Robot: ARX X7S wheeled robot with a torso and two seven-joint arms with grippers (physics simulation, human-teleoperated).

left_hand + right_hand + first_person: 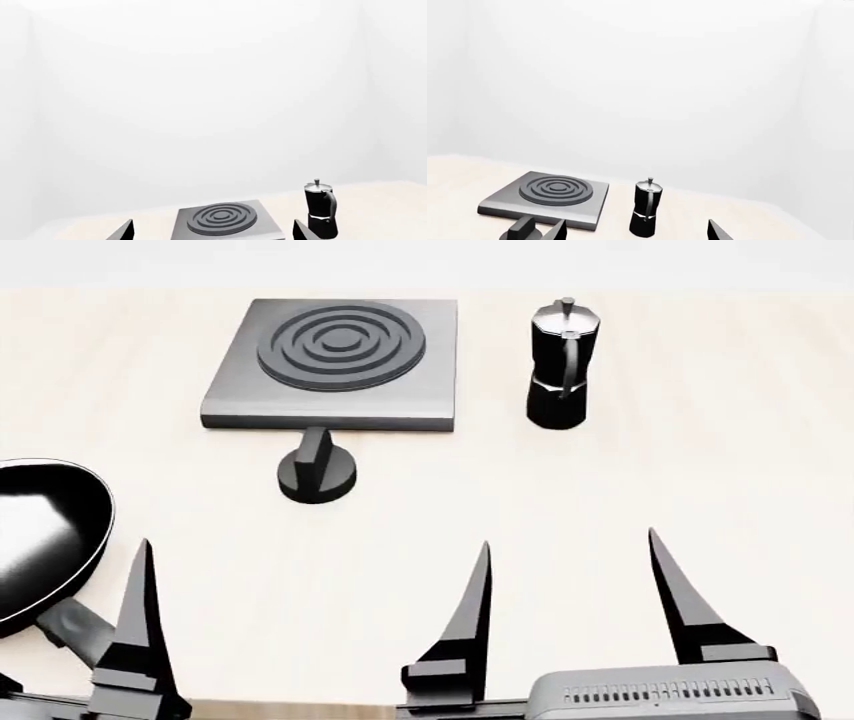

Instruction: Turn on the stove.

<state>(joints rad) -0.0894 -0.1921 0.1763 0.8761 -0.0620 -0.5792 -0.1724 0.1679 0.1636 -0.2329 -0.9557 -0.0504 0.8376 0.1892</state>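
Both our claws gape wide and grip nothing, low at the near edge of the pale beige tabletop [747,420].

Our left gripper [310,615] has its black pointed fingers spread far apart, aimed forward; the small black round ridged knob [316,473] lies ahead of it, well apart, touching the front edge of the flat square grey brushed-metal stove [334,365] with its raised ring burner. Our right gripper [570,605] points the same way, equally wide. The black moka pot [561,365] stands upright just right of the stove; the black frying pan [40,540] lies at far left.
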